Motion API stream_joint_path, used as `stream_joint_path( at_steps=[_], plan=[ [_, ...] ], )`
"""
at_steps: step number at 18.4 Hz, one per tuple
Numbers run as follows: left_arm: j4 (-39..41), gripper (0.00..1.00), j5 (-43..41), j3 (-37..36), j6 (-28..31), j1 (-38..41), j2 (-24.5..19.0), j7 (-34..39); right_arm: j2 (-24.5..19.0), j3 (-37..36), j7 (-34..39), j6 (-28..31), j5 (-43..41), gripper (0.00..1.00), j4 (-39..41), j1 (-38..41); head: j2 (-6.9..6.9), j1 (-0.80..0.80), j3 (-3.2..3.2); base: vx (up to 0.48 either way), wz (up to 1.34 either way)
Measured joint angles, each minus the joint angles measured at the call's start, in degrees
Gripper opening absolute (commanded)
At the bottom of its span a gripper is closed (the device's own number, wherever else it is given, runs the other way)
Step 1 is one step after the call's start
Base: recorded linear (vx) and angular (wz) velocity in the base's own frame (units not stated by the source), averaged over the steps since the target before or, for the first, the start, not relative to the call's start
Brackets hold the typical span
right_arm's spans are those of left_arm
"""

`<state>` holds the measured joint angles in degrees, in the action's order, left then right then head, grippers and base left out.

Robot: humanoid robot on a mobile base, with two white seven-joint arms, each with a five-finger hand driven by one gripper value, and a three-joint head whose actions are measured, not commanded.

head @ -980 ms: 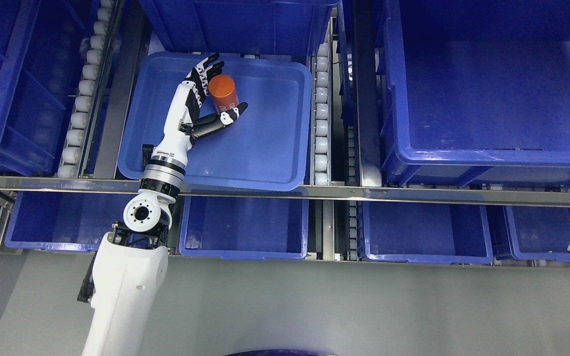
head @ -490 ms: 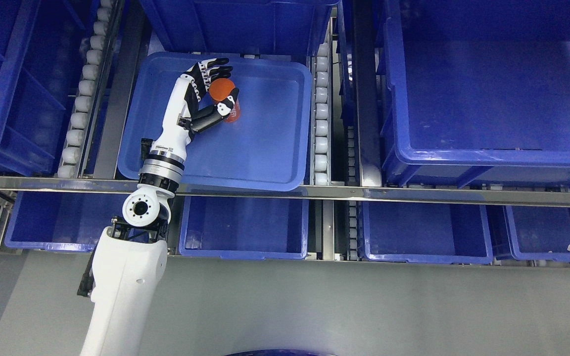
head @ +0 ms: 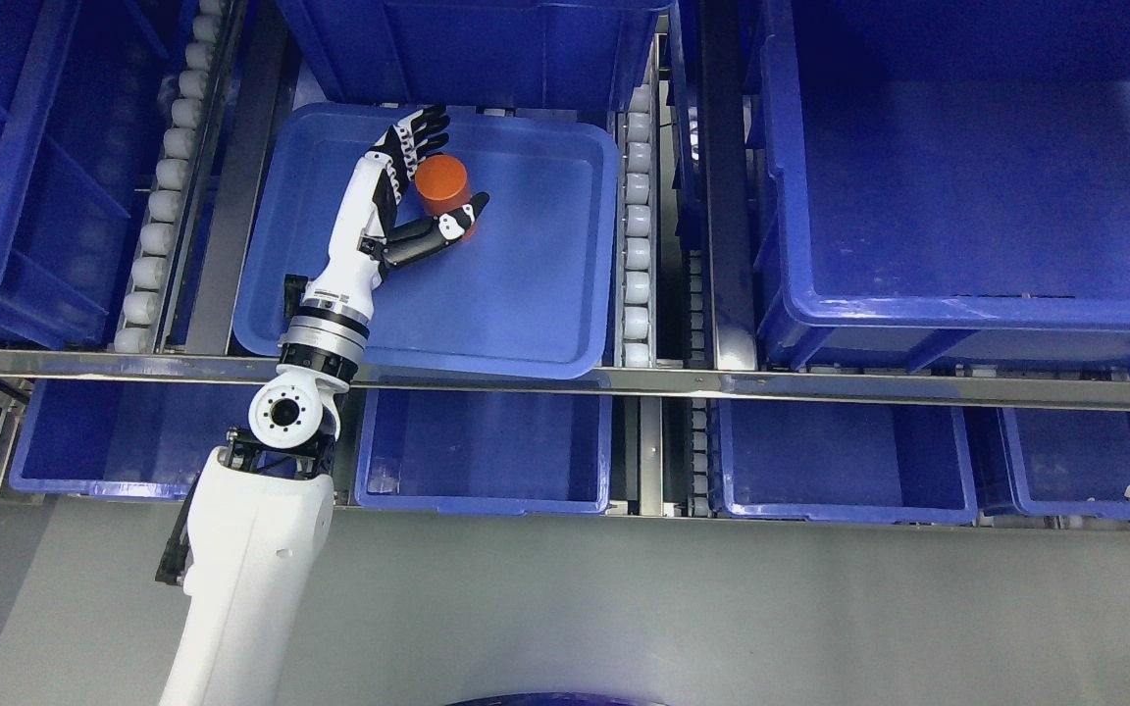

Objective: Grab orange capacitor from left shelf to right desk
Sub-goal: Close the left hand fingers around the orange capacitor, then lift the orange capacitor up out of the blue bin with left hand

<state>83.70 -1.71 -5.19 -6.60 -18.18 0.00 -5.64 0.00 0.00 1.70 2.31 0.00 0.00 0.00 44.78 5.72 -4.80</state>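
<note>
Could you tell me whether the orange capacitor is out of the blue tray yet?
No, the orange capacitor sits inside the blue tray, with the left hand around it.

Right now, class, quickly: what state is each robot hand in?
Left hand: fingers and thumb around the orange cylindrical capacitor; the grip is open.
Right hand: not in view.

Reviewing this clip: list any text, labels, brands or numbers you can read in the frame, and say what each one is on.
None can be read.
Orange cylindrical capacitor, in the light blue plastic tray between the left hand's fingers and thumb: no print shows on its visible surface.
Dark blue plastic bins and metal shelf rail: no labels or numbers visible.
</note>
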Motion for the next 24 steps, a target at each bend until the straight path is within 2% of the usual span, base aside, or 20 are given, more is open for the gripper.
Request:
stream_joint_path(
  at_steps=[3,6,8,12,15,24],
  plan=[
    [-0.6,0.74,-0.7,-0.3,-0.1,-0.1,0.0,-0.4,0.0,0.0,0.0,0.0,0.0,1.00,0.0,0.0,0.00,0.00,0.00,0.000,0.00],
    [-1.2,0.65,-1.2,-0.7,0.0,-0.1,0.0,-1.0,0.0,0.0,0.0,0.0,0.0,1.00,0.0,0.0,0.00,0.00,0.00,0.000,0.00],
    [-1.7,0.53,-1.3,-0.9,0.1,-0.2,0.0,-1.1,0.0,0.0,0.0,0.0,0.0,1.00,0.0,0.0,0.00,0.00,0.00,0.000,0.00],
    [-2.6,0.34,-1.5,-0.8,0.3,-0.4,0.0,-1.2,0.0,0.0,0.1,0.0,0.0,1.00,0.0,0.0,0.00,0.00,0.00,0.000,0.00],
    [-3.4,0.01,-1.6,-0.5,-1.8,-0.4,0.0,-1.3,0.0,0.0,0.1,0.0,0.0,1.00,0.0,0.0,0.00,0.00,0.00,0.000,0.00],
    [-4.6,0.00,-0.7,1.2,-9.2,-1.2,0.0,-1.3,0.0,0.0,0.1,0.0,0.0,1.00,0.0,0.0,0.00,0.00,0.00,0.000,0.00]
  ],
)
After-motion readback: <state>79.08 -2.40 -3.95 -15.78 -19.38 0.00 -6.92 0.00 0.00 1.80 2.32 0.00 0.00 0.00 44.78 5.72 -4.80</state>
